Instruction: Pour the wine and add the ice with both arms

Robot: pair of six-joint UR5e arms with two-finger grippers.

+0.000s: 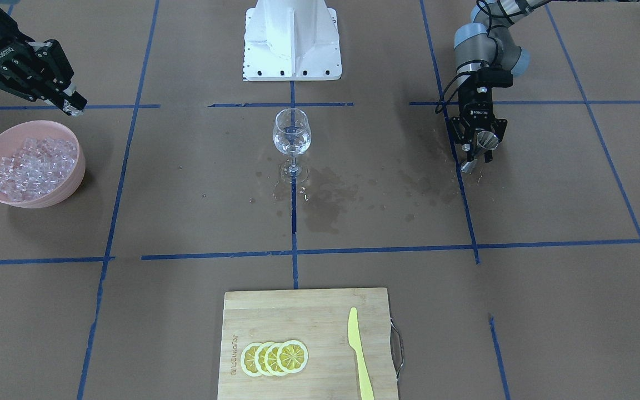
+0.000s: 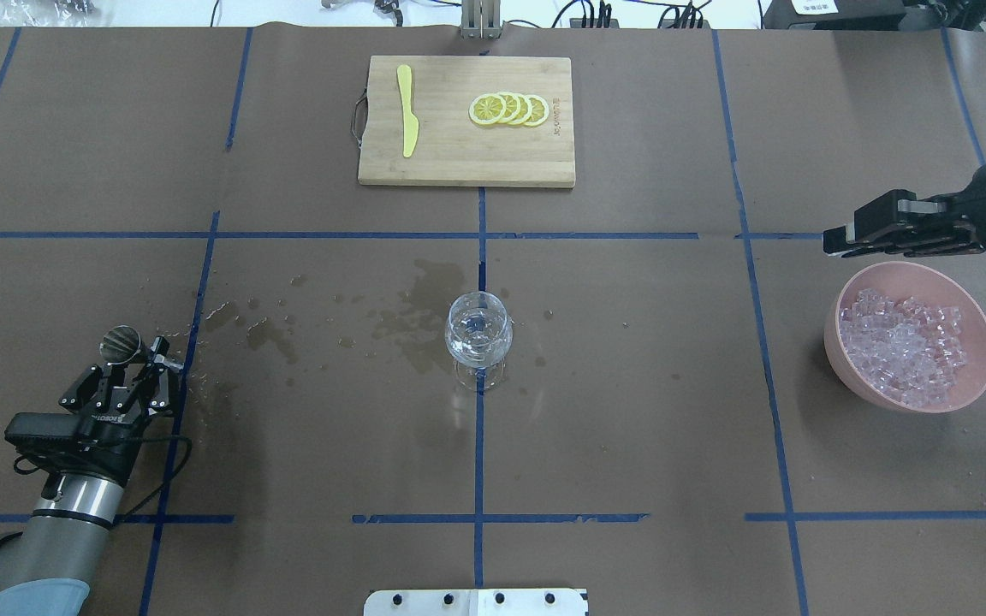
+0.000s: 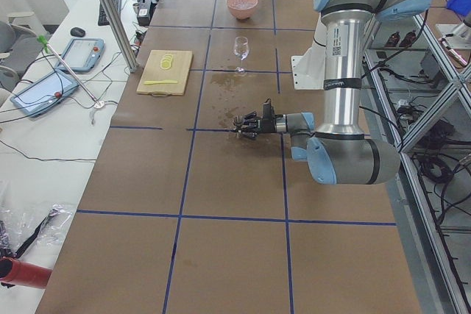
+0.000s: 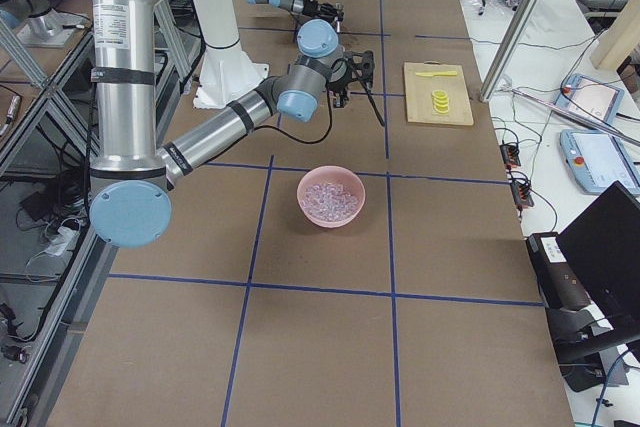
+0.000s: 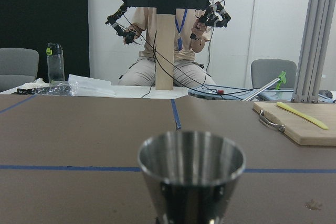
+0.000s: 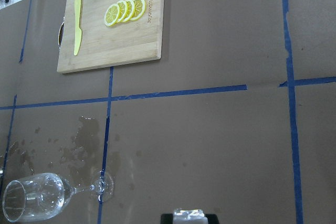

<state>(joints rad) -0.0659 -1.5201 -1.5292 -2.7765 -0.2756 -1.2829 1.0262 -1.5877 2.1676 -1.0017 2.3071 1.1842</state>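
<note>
Two arms, one drink in the making. My left gripper is opening to let go of a steel measuring cup, standing on the table with its mouth up and well off to my left of the wine glass, so that it clears the middle. The glass stands upright on the tape line at the centre, with wet stains spread over the paper around it.

My right gripper hangs just beyond the pink bowl, its fingers pinched on what looks like a single ice cube. I judge that it sits high so the cube can go across to the glass, which is still well apart from it.

The ice fills the bowl at my far right. It is a heap of small clear, glassy cubes, whitish where they catch the light.
</note>
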